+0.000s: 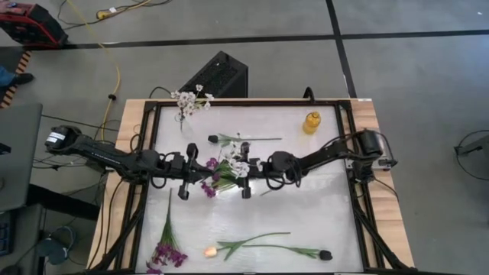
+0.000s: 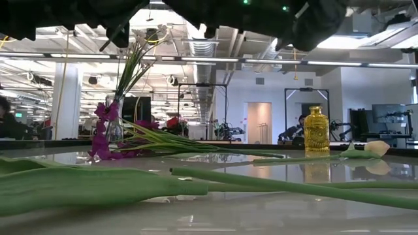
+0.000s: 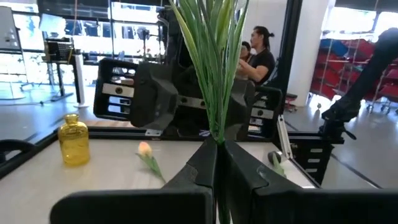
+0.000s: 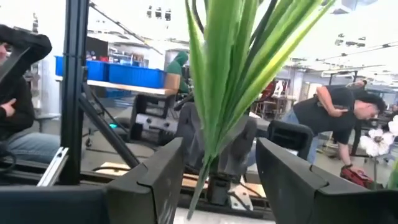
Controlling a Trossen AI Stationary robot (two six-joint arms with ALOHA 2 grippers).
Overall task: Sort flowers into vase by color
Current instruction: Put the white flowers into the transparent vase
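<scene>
My left gripper [image 1: 205, 173] is shut on a bunch of flowers [image 1: 225, 172] over the table's middle, with green stems [image 3: 214, 68] and white blossoms [image 1: 238, 164]. My right gripper [image 4: 217, 180] faces it from the right. It is open, with one finger on either side of the same stems [image 4: 224, 81] and not touching them. A clear vase [image 1: 186, 114] with white sprigs stands at the far left and a yellow vase [image 1: 311, 122] at the far right. A dark-budded stem [image 1: 244, 139], two purple sprigs [image 1: 164, 244], a peach tulip [image 1: 211, 250] and another dark bud [image 1: 325, 254] lie flat on the table. My left gripper pinches several green stems together [image 3: 217, 140] between its two fingers [image 3: 199, 168]. The fingers come in level from the table's left and lie across the stems. In the low view the stems [image 2: 130, 65] slant upward and a purple cluster [image 2: 101, 130] lies on the table beside them.
Black frame rails [image 1: 149, 153] run along the table's left and right sides. A black box [image 1: 218, 76] stands behind the far edge. People show in the room beyond the table. There is bare tabletop at the right [image 1: 321, 206] between the yellow vase and the near flowers.
</scene>
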